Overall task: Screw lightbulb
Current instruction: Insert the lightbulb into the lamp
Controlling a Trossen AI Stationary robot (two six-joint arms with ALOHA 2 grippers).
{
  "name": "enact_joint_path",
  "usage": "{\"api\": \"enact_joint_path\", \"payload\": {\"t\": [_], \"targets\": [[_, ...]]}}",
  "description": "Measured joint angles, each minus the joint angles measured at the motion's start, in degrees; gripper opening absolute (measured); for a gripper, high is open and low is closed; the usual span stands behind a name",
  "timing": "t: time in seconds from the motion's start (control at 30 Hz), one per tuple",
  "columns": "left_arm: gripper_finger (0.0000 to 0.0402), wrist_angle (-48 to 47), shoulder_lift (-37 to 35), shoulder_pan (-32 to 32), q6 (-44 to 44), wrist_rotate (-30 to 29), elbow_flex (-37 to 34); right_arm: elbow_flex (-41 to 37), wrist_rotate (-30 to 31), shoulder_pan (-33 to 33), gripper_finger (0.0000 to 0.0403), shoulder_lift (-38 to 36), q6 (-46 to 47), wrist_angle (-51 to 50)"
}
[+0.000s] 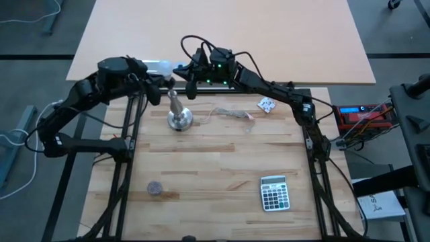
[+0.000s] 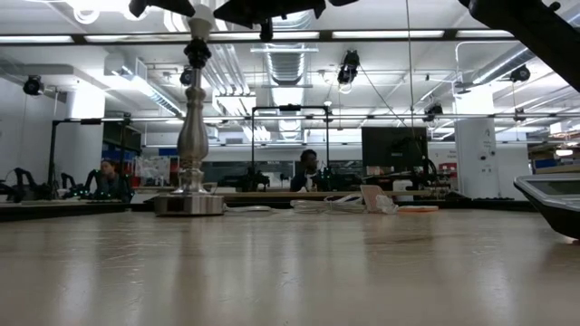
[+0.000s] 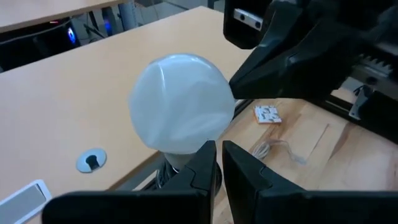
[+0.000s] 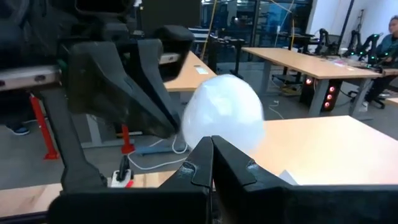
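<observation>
Both hands, left point(image 3: 219, 163) and right point(image 4: 212, 163), meet at the bulb point(image 3: 181, 102) above the stand point(image 1: 179, 115), each closed beside it; a nudge could tilt it, cross-threading it or tipping the stand

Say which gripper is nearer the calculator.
Right. The right gripper is at the table's far edge, diagonally across from the calculator; the left gripper sits beside it, slightly farther.

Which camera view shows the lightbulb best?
The left wrist view: the lightbulb is large in it, frosted globe fully visible. The right wrist view shows it partly hidden. The high view shows a small pale spot; the low view shows almost nothing.
</observation>
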Motion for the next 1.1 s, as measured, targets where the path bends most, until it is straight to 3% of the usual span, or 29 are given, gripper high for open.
{"api": "enact_joint_path", "payload": {"t": [0.2, 0.37, 1.1], "targets": [[0.0020, -0.4, -3.2, 0.0, -2.0, 0.0, 0.0, 0.0, 5.9, -0.2, 0.0000, 0.0, -0.3, -1.8], [0.0020, -0.3, -5.6, 0.0, -3.4, -0.4, 0.2, 0.0, 6.4, -1.0, 0.0000, 0.5, 0.2, -0.4], [0.0020, -0.8, -0.7, 0.0, -2.9, -1.8, 0.2, -0.1, -0.7, -0.5, 0.0000, 1.3, 1.3, 3.0]]}}
